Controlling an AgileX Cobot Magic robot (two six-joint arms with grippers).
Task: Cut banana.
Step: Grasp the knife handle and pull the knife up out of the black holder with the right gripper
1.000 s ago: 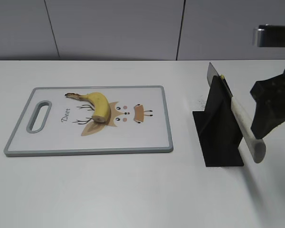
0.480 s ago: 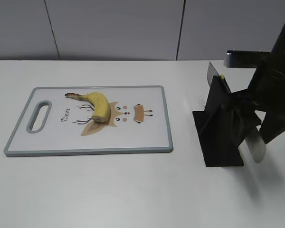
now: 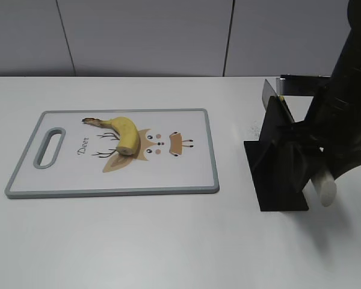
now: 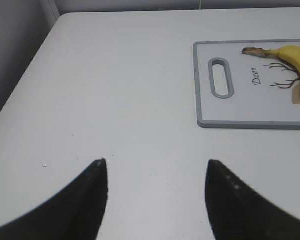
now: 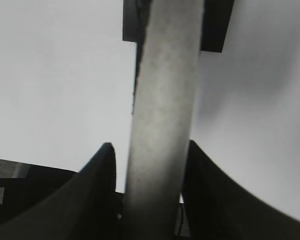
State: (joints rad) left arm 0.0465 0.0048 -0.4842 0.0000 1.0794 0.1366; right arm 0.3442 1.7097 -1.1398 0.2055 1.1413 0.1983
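The banana (image 3: 125, 133), a short curved yellow piece with a dark stem, lies on the white cutting board (image 3: 186, 180); it also shows in the left wrist view (image 4: 295, 55). A knife stands slanted in a black stand (image 3: 277, 162), with its blade tip (image 3: 268, 91) up and the end of its pale handle (image 3: 326, 188) sticking out low. My right gripper (image 5: 149, 145) straddles the knife handle (image 5: 162, 100), with a thin gap still showing at the left finger. My left gripper (image 4: 155, 162) is open and empty over bare table, left of the board (image 4: 250, 107).
The board has a grey rim, a handle slot (image 3: 49, 146) at its left end and a printed deer picture. The black stand's base plate (image 3: 280, 201) lies on the white table right of the board. A grey wall runs behind the table.
My right arm has come down and to the left onto the knife, so its fingers now sit around the handle. The banana, board and stand have not moved.
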